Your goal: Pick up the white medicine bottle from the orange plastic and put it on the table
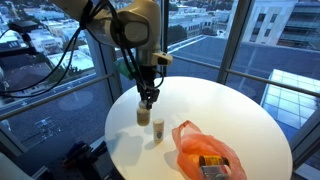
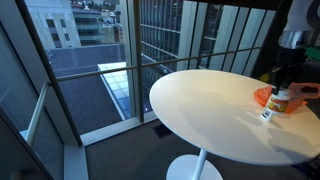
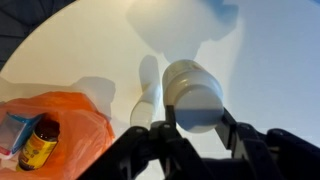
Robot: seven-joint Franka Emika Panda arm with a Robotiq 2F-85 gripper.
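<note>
Pincer [image 3: 195,120] is closed partway on the white medicine bottle [image 3: 190,92], with one finger against each side and the bottle's top facing the wrist camera. In an exterior view I read the pincer [image 1: 148,98] pointing straight down, the bottle [image 1: 143,114] at its tips, low over the round table [image 1: 240,110]. Its base is clear of the table. The orange plastic bag [image 1: 205,150] lies apart; a second white bottle [image 1: 158,128] stands just beside the held one.
</note>
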